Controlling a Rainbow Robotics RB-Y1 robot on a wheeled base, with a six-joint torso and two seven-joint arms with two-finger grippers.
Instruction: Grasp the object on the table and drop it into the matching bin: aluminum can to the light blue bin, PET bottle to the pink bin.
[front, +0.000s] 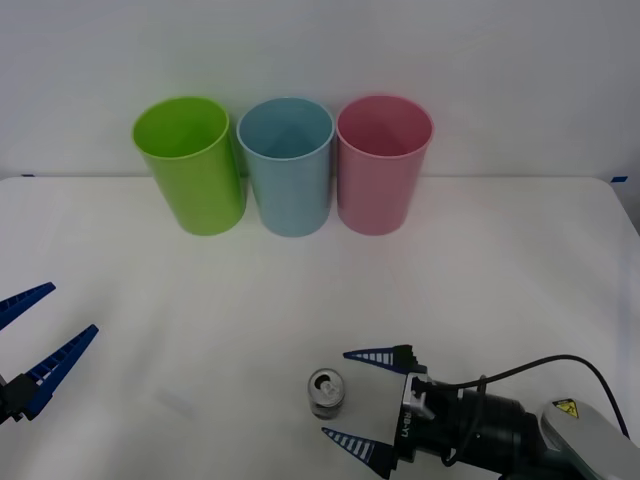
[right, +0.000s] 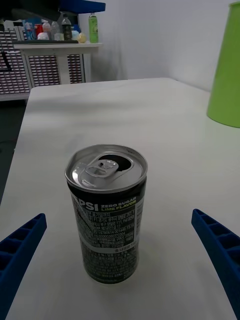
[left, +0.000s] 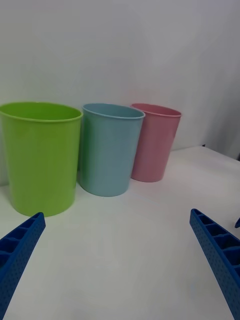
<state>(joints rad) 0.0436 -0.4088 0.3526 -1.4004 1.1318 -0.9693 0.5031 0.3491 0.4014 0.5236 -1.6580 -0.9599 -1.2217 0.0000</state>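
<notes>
Silver aluminum can (front: 327, 392) stands upright on the table (front: 480, 270) at about six o'clock in the front view, just beyond the spread fingertips of the right gripper (front: 362, 398), lined up to straddle it. Far back, at twelve, waits the light blue bin (front: 288, 165), between the lime green bin (front: 190, 163) and the pink bin (front: 382, 162). At eight o'clock the left gripper (front: 32, 333) idles, fingers apart.

Right wrist view: the can sits centred between the blue fingers (right: 20, 250), untouched.

Left wrist view: that arm's fingers (left: 216, 250) face the three bins.

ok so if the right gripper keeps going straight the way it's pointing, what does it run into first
Most likely the aluminum can. The right gripper is open, low over the table, with the upright can right ahead, centered between its fingers. Depth is hard to judge, but nothing stands between them.
</notes>
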